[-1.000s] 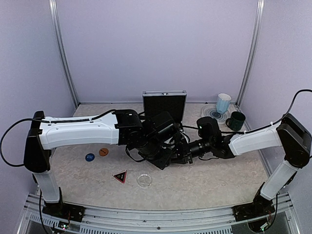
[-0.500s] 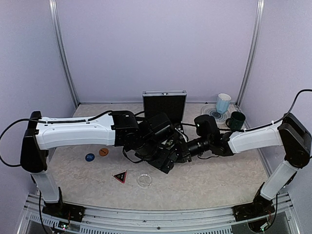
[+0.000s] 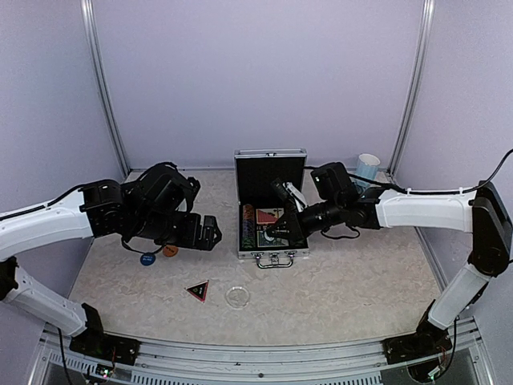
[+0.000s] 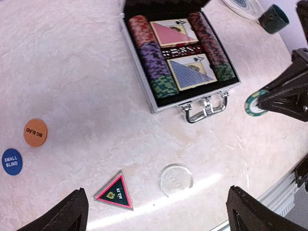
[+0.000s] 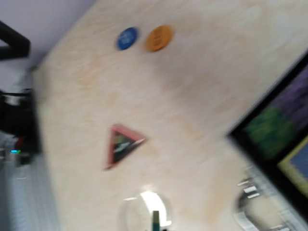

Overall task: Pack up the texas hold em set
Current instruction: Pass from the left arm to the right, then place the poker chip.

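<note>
The silver case (image 3: 272, 255) lies open at the table's middle, lid (image 3: 270, 172) up. Chip rows and a red and a blue card deck fill the case (image 4: 136, 62). My right gripper (image 3: 280, 229) hovers over it, shut on a green chip (image 4: 255, 103), seen edge-on as the chip (image 5: 155, 219) in the right wrist view. My left gripper (image 3: 206, 233) is left of the case, open and empty, its fingers (image 4: 62, 216) wide apart. On the table lie the blue disc (image 4: 11, 161), orange disc (image 4: 35, 132), black triangle (image 4: 114, 192) and clear disc (image 4: 176, 178).
A light-blue mug (image 3: 367, 168) stands at the back right. A dark mug (image 4: 273, 18) and a swirled coaster (image 4: 243, 4) are beside it. The right arm spans the table's right half.
My left arm has drawn back to the left off the case and its gripper has opened. My right gripper, still shut, has shifted over the case, which now shows more fully.
</note>
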Controlling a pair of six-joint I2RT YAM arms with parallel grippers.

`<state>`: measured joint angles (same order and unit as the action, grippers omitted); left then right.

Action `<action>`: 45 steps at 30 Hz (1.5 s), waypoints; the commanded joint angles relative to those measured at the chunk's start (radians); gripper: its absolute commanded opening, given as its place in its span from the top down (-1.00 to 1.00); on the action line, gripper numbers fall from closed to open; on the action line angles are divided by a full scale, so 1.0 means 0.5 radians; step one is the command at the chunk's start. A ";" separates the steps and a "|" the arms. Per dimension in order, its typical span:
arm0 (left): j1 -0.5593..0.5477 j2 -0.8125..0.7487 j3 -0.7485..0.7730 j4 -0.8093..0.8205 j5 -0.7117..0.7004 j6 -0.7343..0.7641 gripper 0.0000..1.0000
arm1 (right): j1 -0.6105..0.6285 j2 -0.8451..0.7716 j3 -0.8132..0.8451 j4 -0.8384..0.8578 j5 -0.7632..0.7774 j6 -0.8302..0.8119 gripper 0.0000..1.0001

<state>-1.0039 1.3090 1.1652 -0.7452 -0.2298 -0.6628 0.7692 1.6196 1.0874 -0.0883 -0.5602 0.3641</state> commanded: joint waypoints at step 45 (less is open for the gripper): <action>0.554 -0.345 -0.533 1.235 -0.207 0.657 -0.98 | 0.072 0.294 0.411 -0.344 0.852 -2.004 1.00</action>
<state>-0.7334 1.1580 0.8623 -0.0551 -0.3202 -0.3641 0.7967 1.7466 1.2896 -0.2707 -0.1055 -0.5877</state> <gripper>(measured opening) 0.989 0.015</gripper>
